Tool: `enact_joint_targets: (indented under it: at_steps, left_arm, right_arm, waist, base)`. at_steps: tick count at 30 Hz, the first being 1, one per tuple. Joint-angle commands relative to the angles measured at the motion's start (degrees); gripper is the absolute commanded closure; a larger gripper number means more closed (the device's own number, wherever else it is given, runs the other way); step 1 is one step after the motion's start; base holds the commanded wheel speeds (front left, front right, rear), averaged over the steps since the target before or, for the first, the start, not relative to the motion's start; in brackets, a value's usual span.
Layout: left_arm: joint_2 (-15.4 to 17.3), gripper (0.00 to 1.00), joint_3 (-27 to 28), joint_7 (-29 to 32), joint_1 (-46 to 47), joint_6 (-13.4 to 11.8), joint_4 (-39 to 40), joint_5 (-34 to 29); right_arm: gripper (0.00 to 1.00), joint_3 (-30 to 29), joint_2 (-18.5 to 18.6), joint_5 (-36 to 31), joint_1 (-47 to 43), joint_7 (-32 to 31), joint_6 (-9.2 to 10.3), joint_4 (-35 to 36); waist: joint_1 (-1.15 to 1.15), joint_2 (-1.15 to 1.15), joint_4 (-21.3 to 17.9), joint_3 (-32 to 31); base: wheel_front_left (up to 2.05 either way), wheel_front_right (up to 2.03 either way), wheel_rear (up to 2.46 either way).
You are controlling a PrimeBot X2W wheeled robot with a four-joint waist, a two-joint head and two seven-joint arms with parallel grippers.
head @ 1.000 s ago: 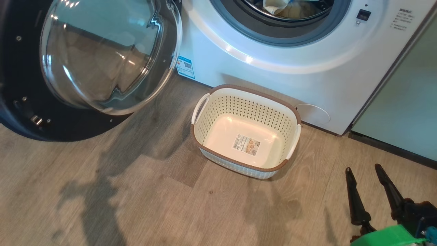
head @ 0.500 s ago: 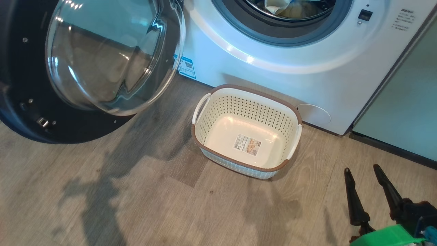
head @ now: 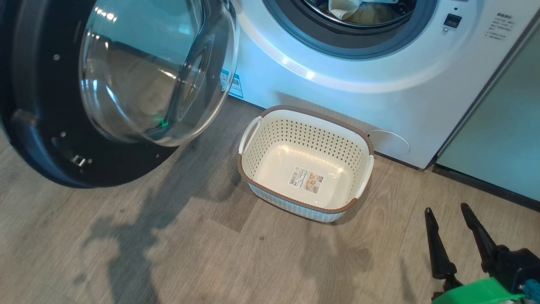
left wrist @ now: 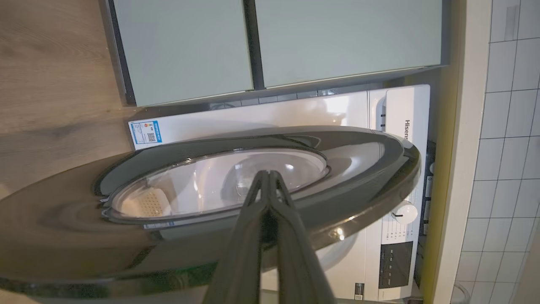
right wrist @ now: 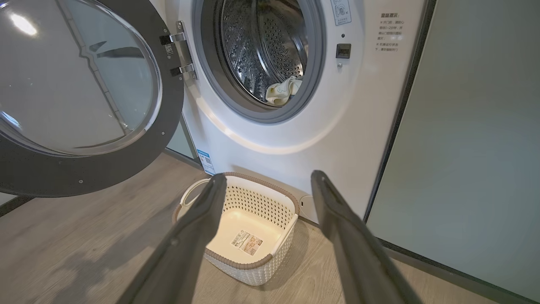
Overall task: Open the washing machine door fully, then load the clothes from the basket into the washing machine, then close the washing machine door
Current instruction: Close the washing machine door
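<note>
My left pincer (left wrist: 266, 175) is together, tips at the outer glass of the washing machine door (left wrist: 358, 145) straight ahead; contact unclear. Clothes (right wrist: 282, 90) sit in the drum (right wrist: 270, 46), basket (head: 312, 113) empty. I'd push slow, sliding toward its latch side for leverage. Right pincer (head: 446, 208) apart, basket just ahead of it.

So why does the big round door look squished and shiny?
Left wrist view: seen nearly edge-on, the round, glossy black-rimmed glass door looks oval; head view: glare spots on its glass, dark shadows across the wooden floor.
</note>
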State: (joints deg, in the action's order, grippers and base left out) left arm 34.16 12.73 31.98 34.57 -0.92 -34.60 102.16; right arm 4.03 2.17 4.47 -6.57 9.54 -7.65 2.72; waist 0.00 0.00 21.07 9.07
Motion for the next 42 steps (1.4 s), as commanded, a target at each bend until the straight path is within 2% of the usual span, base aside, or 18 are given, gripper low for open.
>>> enact_joint_targets:
  at_steps: [1,12,22,42]
  left_arm:
    - [2.97,1.00,1.76,1.13,0.87,-0.22,2.62,0.77]
    - [0.65,1.00,1.46,3.99,-0.89,-0.38,10.04,2.58]
    - [0.16,1.00,-0.42,7.26,-2.22,-0.74,14.17,2.61]
    - [-1.29,1.00,-4.62,14.78,-1.97,2.12,20.84,3.35]
  right_arm:
    - [0.00,1.44,0.81,-0.34,2.55,-0.17,0.16,1.86]
    - [0.00,1.64,0.77,-0.06,2.88,0.17,0.16,1.23]
    - [0.00,1.90,0.74,0.40,3.32,0.83,0.16,0.72]
    - [0.00,1.67,0.71,2.04,4.87,2.91,0.16,-0.63]
  waist:
    - [0.00,0.00,0.01,-0.02]
    - [0.00,0.00,-0.03,-0.46]
    - [0.00,0.00,-1.69,-0.34]
    - [0.00,0.00,-7.61,0.66]
  base:
    - [0.00,0.00,0.00]
    - [0.00,0.00,0.00]
    - [0.00,0.00,0.00]
    - [0.00,0.00,0.00]
